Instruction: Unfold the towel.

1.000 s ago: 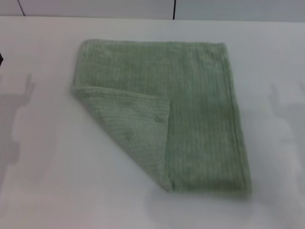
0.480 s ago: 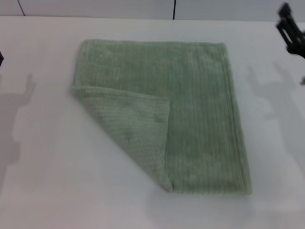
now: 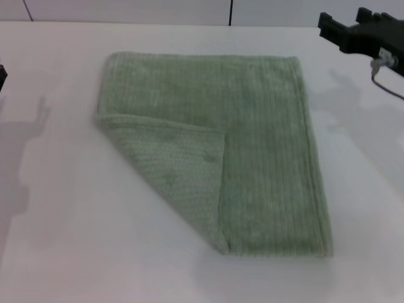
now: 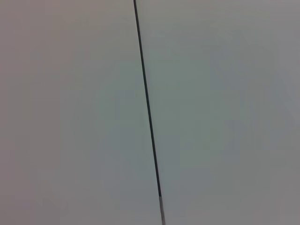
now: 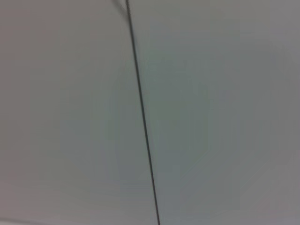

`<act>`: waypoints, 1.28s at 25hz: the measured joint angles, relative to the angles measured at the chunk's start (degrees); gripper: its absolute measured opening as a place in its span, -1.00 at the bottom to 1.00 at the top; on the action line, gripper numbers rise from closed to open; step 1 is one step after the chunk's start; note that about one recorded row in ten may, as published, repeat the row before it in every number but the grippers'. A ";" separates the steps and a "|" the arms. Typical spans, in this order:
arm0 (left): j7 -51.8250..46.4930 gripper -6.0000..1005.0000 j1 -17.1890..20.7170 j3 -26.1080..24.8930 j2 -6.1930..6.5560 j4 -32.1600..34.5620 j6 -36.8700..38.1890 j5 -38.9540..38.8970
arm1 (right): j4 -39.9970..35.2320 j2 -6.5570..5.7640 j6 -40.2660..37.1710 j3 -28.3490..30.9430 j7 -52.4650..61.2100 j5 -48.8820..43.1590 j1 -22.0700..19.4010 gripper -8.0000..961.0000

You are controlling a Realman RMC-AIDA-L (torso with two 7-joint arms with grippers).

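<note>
Head view, worktop [image 3: 57, 208]: one flat, matte white surface, smooth, with soft grey shadows of the arms at its left and right sides.
Towel [image 3: 265, 145]: one pale sage-green terry cloth lying flat at the middle of the worktop, well apart from both arms.
Towel, texture: fine ribbed stripes running from far edge to near edge; a narrow hem shows along the right side.
Towel, shape: roughly rectangular outline, except that the near-left corner is turned over onto the cloth.
Folded flap [image 3: 177, 170]: one triangle, its underside facing up with a finer, pebbled weave; its tip lies near the towel's centre and its fold line runs diagonally from the left edge to the near edge.
Right claw [image 3: 363, 35]: one black, angular mechanism at the far right, raised above the worktop and beyond the towel's far-right corner, touching nothing; whether its fingers are spread or closed cannot be told.
Cable [image 3: 386, 79]: one thin grey wire hanging under the right arm.
Left claw [image 3: 2, 76]: only a dark sliver at the left border; its state cannot be told.
Left wrist view, wall [image 4: 225, 112]: plain pale grey panels, one thin dark seam [image 4: 147, 103] crossing them.
Right wrist view: the same kind of grey surface, with one dark seam.
</note>
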 joint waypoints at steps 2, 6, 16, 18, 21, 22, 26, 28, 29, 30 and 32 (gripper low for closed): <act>0.00 0.64 -0.37 0.00 0.01 0.00 -0.15 0.08 | 2.87 2.46 12.64 6.34 0.26 -3.79 2.36 0.38; -0.01 0.64 -0.80 0.36 -0.01 0.03 -0.24 0.15 | 5.34 2.48 28.87 12.48 3.08 -6.45 8.18 0.34; -1.90 0.64 -1.46 2.21 0.04 0.02 -0.39 0.04 | -3.38 2.59 35.57 22.32 2.34 -6.99 16.79 -0.36; -2.07 0.64 -1.47 2.25 0.04 0.01 -0.40 0.04 | -4.78 2.63 35.93 23.28 2.43 -6.87 17.79 -0.52; -2.19 0.64 -1.48 2.38 0.03 0.00 -0.41 0.12 | -6.12 2.57 37.73 24.43 2.87 -6.71 19.27 -0.76; -2.19 0.64 -1.48 2.38 0.03 0.00 -0.41 0.12 | -6.42 2.55 38.91 24.67 2.90 -6.70 19.87 -0.84; -2.20 0.64 -1.58 4.04 0.01 -0.25 -0.25 0.34 | -8.32 2.25 43.50 25.24 2.92 -6.85 23.19 -0.99; -2.20 0.64 -1.71 5.41 0.10 -0.49 -0.41 0.36 | -10.08 2.06 45.00 25.64 2.70 -7.05 25.01 -0.99; -2.17 0.64 -1.82 6.14 0.17 -0.57 -0.49 0.37 | -12.10 1.85 45.74 25.78 2.40 -7.09 26.57 -0.99; -2.17 0.64 -1.82 6.14 0.17 -0.57 -0.49 0.37 | -12.10 1.85 45.74 25.78 2.40 -7.09 26.57 -0.99; -1.71 0.64 -2.16 7.30 0.23 -0.57 -0.50 0.39 | -13.95 1.65 45.86 25.79 2.05 -7.10 27.59 -0.99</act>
